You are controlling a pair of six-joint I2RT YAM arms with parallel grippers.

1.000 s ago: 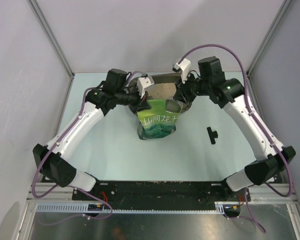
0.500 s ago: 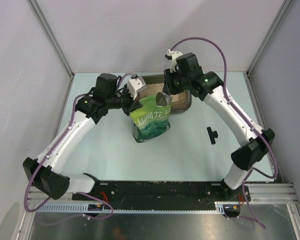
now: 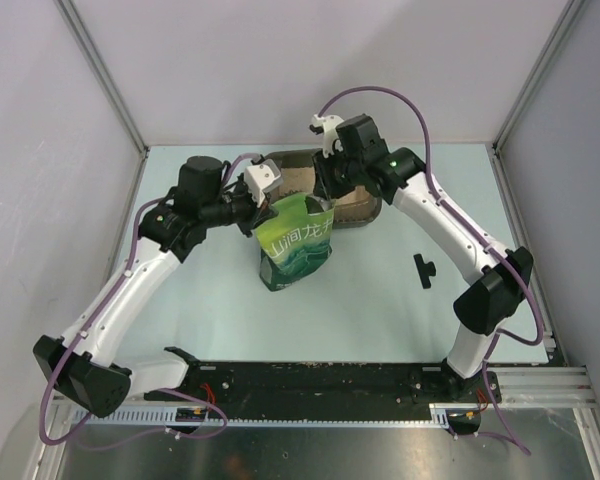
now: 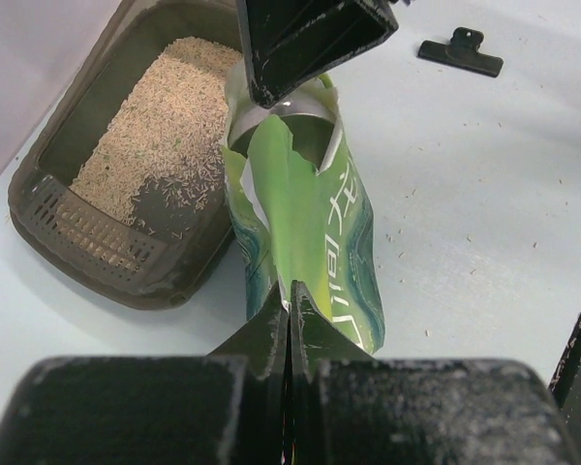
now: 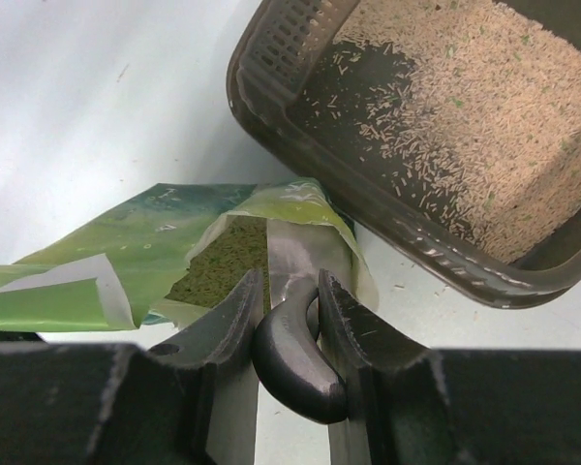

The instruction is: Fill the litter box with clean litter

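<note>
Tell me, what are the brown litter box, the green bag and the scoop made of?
The litter box looks like moulded plastic: matte dark brown, rounded rim, a grid cast into one end. The green bag seems thin glossy film; it creases and its mouth is torn. The scoop looks like metal, grey with a dull sheen; its dark handle may be plastic.

12 o'clock: litter box (image 4: 126, 276) near far edge of table (image 3: 380, 320); green bag (image 3: 295, 250) stands just beside its near rim, blocking approach from 6 o'clock
Bag mouth: taken up by scoop (image 5: 290, 358) in right gripper (image 5: 289, 283); left gripper (image 4: 289, 302) clamped on opposite lip
3 o'clock: black clip (image 3: 423, 269) lying alone; table free around it
6 to 8 o'clock: bare table; open lane
Sides: enclosure walls (image 3: 70, 150) close off 9 and 3 o'clock
</note>
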